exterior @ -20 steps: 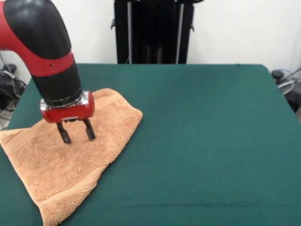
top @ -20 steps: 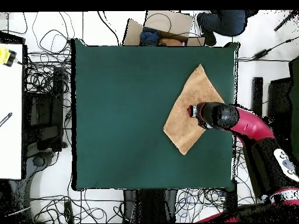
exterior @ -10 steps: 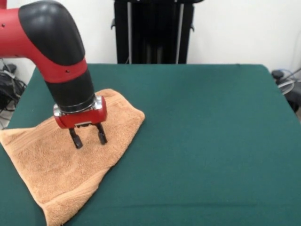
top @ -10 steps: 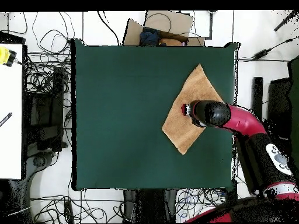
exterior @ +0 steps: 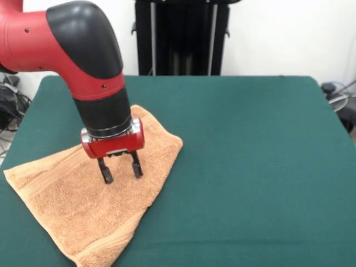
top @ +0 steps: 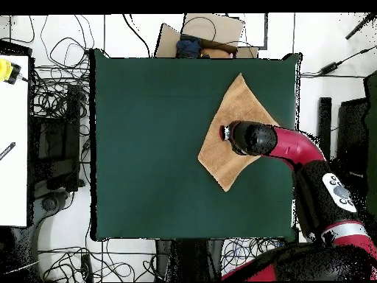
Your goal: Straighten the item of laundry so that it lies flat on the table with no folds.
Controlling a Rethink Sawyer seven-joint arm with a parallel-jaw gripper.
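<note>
The item of laundry (exterior: 72, 206), a light orange-tan towel, lies on the left part of the green table (exterior: 250, 167) as a lopsided four-cornered sheet, with a thicker band along its front right edge. My gripper (exterior: 120, 173) points straight down over the towel's middle, its two fingers apart and their tips on the cloth. From above, the towel (top: 237, 110) is a diamond near the table's (top: 147, 147) right edge. There the arm's end covers its middle, and the gripper (top: 224, 134) is mostly hidden beneath it.
A black stand (exterior: 181, 36) rises behind the table's far edge. Seen from above, a cardboard box (top: 202, 33) lies beyond the top edge, a white bench (top: 13, 140) stands at the left, and cables cover the floor all round.
The arm has moved right and nearer in the front view, and the towel has slid along with it; its right corner now lies further right. The finger gap looks unchanged.
</note>
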